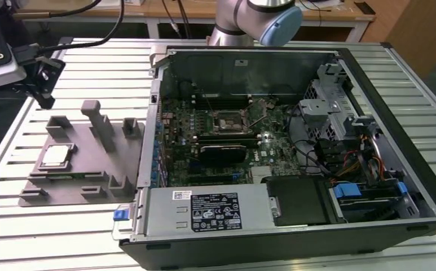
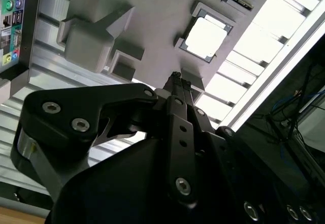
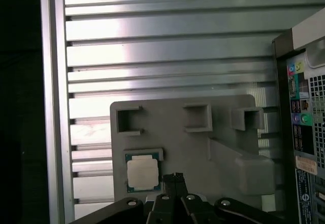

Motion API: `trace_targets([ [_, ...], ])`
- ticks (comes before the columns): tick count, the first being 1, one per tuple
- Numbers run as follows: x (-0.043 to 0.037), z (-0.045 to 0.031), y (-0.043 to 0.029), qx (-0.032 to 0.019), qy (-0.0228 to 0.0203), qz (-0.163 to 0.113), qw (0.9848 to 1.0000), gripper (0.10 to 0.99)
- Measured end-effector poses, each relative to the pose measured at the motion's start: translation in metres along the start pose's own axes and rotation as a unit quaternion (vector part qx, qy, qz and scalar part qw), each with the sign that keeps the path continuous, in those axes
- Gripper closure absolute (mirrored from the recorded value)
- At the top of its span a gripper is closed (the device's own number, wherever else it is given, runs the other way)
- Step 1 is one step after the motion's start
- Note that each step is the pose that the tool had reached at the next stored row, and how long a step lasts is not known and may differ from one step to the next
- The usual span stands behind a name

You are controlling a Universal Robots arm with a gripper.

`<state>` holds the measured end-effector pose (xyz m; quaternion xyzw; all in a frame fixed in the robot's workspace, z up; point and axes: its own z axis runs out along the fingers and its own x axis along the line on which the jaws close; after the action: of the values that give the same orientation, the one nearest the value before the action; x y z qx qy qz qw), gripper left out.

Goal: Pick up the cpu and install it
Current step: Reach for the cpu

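1. Hovering above the worktop [image 1: 89,62], the tool [image 3: 175,176] has its fingertips pinched narrow with nothing between them (empty, judging by both wrist views).
2. The cpu [image 3: 142,173] lies just beside the tips, off to one side rather than under them. It sits flat in a square pocket of the grey fixture plate [image 3: 203,148], outside the computer case [image 1: 278,237].
3. It is square, so it has no long axis, with a bright silver top and dark green rim.

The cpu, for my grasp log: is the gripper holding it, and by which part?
Nothing is held: the gripper hangs empty over the fixture plate where the cpu lies.
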<state>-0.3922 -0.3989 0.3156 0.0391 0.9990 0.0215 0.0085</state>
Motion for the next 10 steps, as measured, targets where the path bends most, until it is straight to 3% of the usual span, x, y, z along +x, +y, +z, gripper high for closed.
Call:
trace_targets([
  [5,0.0013,0.0091,-0.0005,0.0001,0.0009,0.0,1.0,0.98],
  [10,0.0013,0.0086,-0.0005,0.0,0.0009,0.0,1.0,0.98],
])
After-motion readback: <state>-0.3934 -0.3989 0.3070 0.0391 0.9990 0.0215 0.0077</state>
